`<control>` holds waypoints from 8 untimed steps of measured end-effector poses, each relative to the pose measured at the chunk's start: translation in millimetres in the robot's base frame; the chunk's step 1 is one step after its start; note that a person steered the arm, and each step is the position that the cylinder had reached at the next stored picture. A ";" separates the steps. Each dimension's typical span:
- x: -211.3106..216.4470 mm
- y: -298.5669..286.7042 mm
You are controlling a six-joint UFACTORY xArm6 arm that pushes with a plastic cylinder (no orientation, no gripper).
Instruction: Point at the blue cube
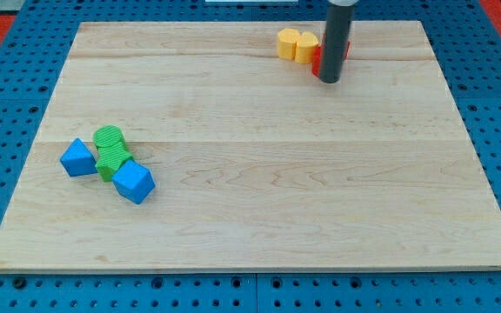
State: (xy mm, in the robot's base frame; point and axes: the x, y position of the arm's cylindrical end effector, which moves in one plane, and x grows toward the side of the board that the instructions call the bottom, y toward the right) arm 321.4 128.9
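A blue cube (pixel 134 183) sits at the view's lower left on the wooden board (pixel 259 200). It touches a green block (pixel 109 163), with a green cylinder (pixel 108 138) just above that. Another blue block (pixel 78 157) lies at their left. My tip (pixel 329 78) is at the view's top right, far from the blue cube, right against a red block (pixel 346 52) that the rod mostly hides.
Two yellow blocks (pixel 288 43) (pixel 307 47) lie side by side just left of the rod near the board's top edge. A blue pegboard (pixel 7 156) surrounds the board.
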 end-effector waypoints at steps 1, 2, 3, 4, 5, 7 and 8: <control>-0.1 22.5; -1.7 24.4; -2.2 24.4; 13.3 24.5; 59.1 12.8; 198.6 -42.5; 262.2 -104.6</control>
State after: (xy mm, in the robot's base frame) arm 583.6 24.3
